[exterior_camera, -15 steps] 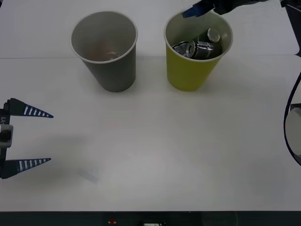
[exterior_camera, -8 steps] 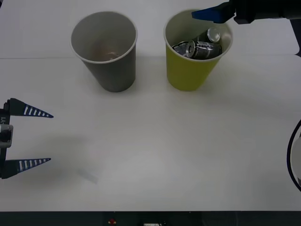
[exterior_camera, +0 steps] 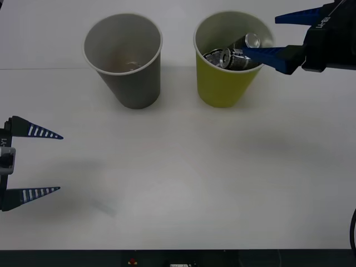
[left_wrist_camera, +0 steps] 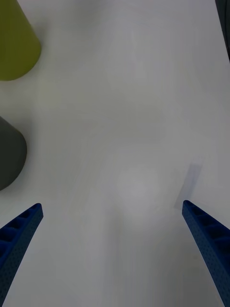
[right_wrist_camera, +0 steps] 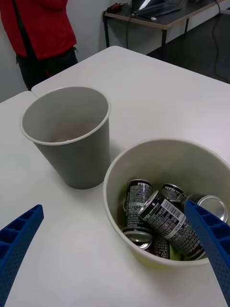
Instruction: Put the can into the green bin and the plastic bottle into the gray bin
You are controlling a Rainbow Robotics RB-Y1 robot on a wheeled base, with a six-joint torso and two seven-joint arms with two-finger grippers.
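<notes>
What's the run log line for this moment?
right claw: open, beside green bin | cans: in green bin | gray bin: upright | left claw: open, idle

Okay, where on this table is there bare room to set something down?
The wide stretch of table in front of the gray bin and green bin, beside the open left gripper, is bare. The green bin is crowded with cans, and the open right gripper hangs over its rim.

The front camera looks down at the table [exterior_camera: 178, 167]. Both wrist cameras look down too, each seeing both bins.
</notes>
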